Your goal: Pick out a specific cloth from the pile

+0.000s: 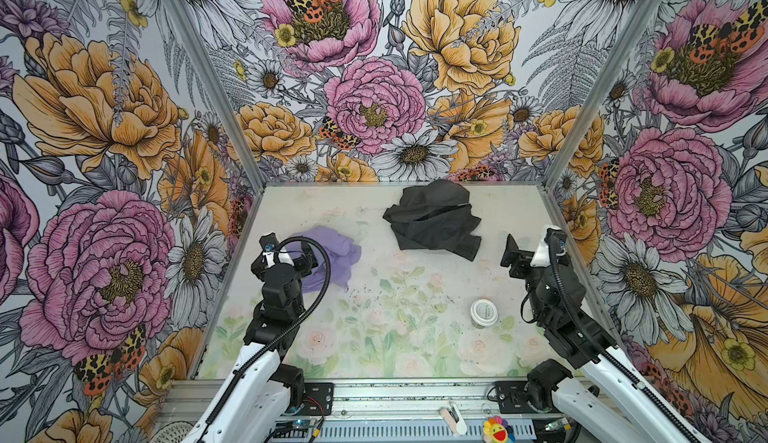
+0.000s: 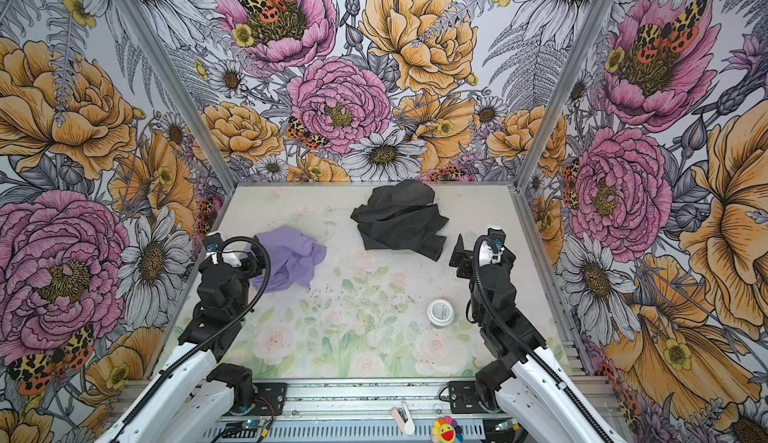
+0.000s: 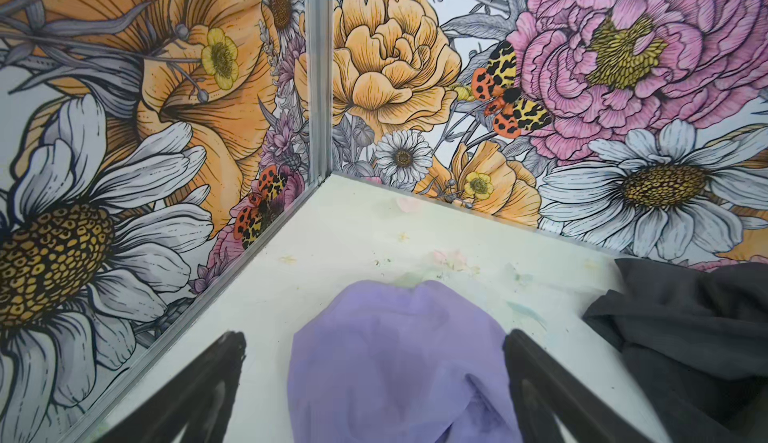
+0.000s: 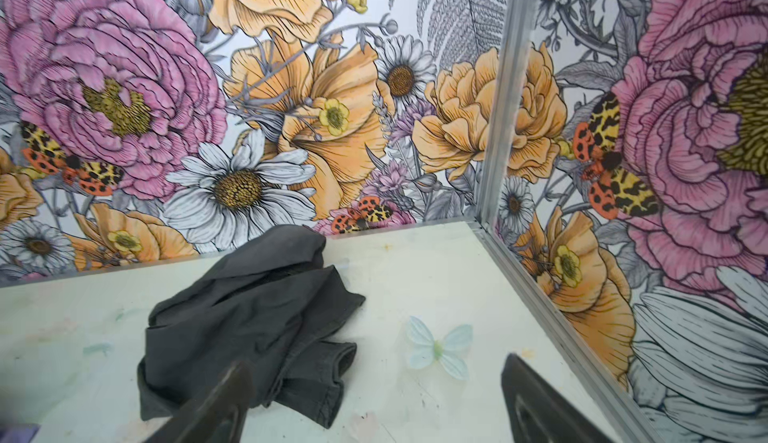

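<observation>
The cloth [image 1: 332, 254] lies left on the tabletop [image 1: 415, 349], well apart from the far pile [image 1: 432, 220], so picking-out looks done; left hand [image 3: 374, 337] open astride it, right hand [image 4: 374, 362] open, empty.

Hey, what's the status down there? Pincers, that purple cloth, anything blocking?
Left pincer open over lavender cloth. Right pincer open, empty, beside dark pile. Cloth lies apart from pile. Nothing blocking.
</observation>
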{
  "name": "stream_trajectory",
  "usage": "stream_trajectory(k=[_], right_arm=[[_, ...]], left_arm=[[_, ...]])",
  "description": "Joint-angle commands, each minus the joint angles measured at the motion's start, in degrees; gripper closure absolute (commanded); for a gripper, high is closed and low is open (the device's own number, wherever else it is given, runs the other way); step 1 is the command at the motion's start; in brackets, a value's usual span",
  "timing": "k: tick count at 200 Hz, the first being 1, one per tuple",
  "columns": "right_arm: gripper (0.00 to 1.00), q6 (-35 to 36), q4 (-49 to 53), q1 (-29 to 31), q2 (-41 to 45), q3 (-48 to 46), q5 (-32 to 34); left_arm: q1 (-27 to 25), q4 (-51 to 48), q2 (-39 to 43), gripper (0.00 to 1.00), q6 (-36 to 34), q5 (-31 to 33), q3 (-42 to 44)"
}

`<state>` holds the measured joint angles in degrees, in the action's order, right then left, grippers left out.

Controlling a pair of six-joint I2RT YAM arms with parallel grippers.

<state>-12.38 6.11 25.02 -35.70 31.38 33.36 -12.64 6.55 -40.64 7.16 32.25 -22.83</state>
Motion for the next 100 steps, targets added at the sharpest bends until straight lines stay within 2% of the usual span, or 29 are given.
stream_trajectory(k=[1,26,54,100], right_arm=[[0.05,-0.14,-2.46,-3.45,-1.92,-2.27,-0.19],[0.04,0.32,-8.29,-8.64,-5.78,-6.46,-3.99],[0.01,0.25,-12.07,-15.28,-11.33,-8.35,-8.79],[0.01,-1.05,-24.51,-24.56,-18.76,-13.23,-17.62]], left_arm=[[-0.62,10.67,-3.0,0.01,-0.31,5.08,2.62],[-0.69,19.43,-7.26,0.01,-1.01,5.0,6.67],[-0.41,26.57,-12.81,0.01,-6.16,4.87,8.53],[2.18,39.51,-22.07,0.01,-8.28,-0.03,11.22]])
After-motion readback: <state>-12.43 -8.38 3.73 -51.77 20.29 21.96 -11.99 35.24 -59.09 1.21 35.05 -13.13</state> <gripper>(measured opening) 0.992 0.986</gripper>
